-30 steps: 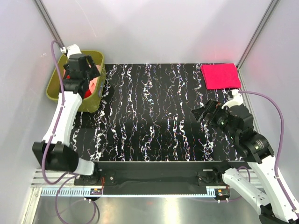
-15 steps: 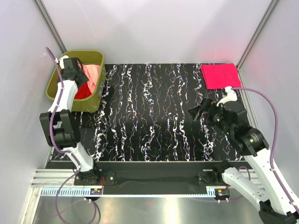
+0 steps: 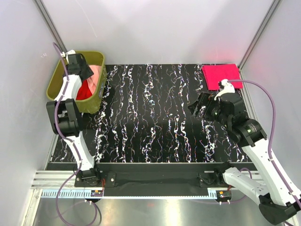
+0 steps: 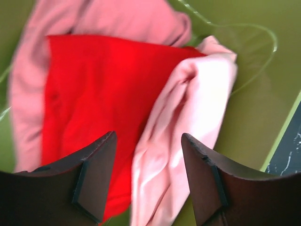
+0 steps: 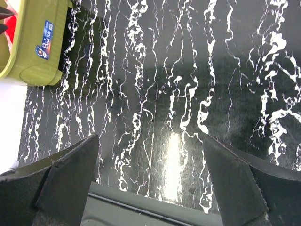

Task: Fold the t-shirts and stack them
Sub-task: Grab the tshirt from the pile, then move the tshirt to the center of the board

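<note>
Inside the olive-green bin [image 3: 52, 84] at the back left lie crumpled t-shirts: a salmon-peach one [image 3: 97, 76] and a red one [image 3: 84, 92]. My left gripper [image 3: 79, 67] hangs over them, open. In the left wrist view the salmon-peach t-shirt [image 4: 193, 117] runs as a fold between the spread fingers [image 4: 96, 174] of my left gripper [image 4: 148, 181], beside the red t-shirt [image 4: 89, 94] and a dusty pink t-shirt [image 4: 117, 19]. A folded magenta-pink t-shirt [image 3: 222, 76] lies at the back right. My right gripper [image 3: 197, 107] hovers open and empty over the mat.
The black mat with white veins [image 3: 150, 113] covers the table. White walls close the sides and back. In the right wrist view my right gripper [image 5: 150, 183] sits above the mat's near edge, and the bin [image 5: 28, 47] shows at the upper left.
The left arm's elbow has swung in toward the bin, its gripper staying over the t-shirts and narrowing a little. The right gripper has drifted back and slightly left.
</note>
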Tool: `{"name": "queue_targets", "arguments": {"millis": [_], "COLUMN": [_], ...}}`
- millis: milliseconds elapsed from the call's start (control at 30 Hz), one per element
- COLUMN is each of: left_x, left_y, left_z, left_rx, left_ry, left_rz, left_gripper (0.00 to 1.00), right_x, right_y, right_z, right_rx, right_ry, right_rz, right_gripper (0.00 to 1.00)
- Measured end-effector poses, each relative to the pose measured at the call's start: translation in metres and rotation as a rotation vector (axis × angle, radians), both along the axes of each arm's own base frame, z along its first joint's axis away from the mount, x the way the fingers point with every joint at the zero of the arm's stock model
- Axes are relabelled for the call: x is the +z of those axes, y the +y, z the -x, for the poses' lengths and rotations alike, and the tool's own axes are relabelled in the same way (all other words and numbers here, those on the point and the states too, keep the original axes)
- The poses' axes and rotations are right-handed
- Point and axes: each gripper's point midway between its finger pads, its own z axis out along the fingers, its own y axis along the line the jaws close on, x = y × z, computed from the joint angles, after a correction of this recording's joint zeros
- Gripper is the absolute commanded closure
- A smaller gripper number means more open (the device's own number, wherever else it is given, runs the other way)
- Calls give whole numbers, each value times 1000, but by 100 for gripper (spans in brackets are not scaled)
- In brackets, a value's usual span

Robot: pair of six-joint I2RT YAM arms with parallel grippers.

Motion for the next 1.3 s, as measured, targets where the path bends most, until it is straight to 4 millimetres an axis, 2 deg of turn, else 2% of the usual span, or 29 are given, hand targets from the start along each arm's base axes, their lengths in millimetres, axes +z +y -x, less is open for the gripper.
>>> {"name": "queue_targets", "arguments": {"millis": [67,167,200,267,367,467,533,600,667,700,767,833,867,900,933,967,1000,1067,1133,1200,1267,1300], "left_x": [-7,-20,-25,-31,-21,13,49,102,181,213,289,350,371,385,388,383,375,329,256,161,66,29], "left_y": [-4,-9,-11,-15,-25,-41,-62,-92,-127,-139,-169,-197,-208,-221,-232,-244,-253,-281,-307,-325,-328,-324], "left_z": [-11,-25,-27,-29,-32,-33,-30,-23,-8,1,38,84,107,128,144,158,166,174,171,167,181,193], "left_rx": [-26,-58,-66,-83,-123,-173,-226,-296,-390,-427,-532,-642,-694,-745,-788,-832,-863,-935,-972,-950,-886,-850], "left_ry": [-5,-3,3,14,-4,-73,-141,-251,-444,-526,-714,-875,-934,-979,-1001,-1002,-998,-898,-713,-452,-186,-75], "left_rz": [17,43,53,71,106,140,157,186,223,233,258,268,270,274,282,297,310,369,432,483,502,494], "left_gripper": [44,63,82,99,100,100,100,100,94,94,91,89,88,79,71,55,52,49,46,43,42,42], "right_x": [4,4,2,-1,-4,-3,-3,-2,0,0,5,11,13,16,18,19,20,19,15,7,-3,-9], "right_y": [-1,-1,-1,0,0,0,-1,-2,-4,-5,-6,-8,-9,-10,-11,-11,-12,-13,-14,-13,-12,-11], "right_z": [-2,-5,-5,-8,-9,-9,-9,-8,-4,-2,1,5,6,8,9,10,10,10,9,7,5,4], "right_rx": [-2,-2,-3,-5,-5,-7,-8,-11,-12,-13,-16,-19,-20,-23,-26,-28,-32,-45,-56,-61,-64,-66], "right_ry": [-12,-11,-6,2,12,12,10,6,3,2,-14,-32,-42,-50,-56,-61,-62,-59,-46,-21,9,26], "right_rz": [8,18,22,31,36,36,36,35,34,33,22,11,5,-2,-6,-10,-13,-19,-19,-14,-5,2], "right_gripper": [0,0,0,0,0,0,0,0,0,0,0,0,0,0,0,0,0,0,0,0,0,0]}}
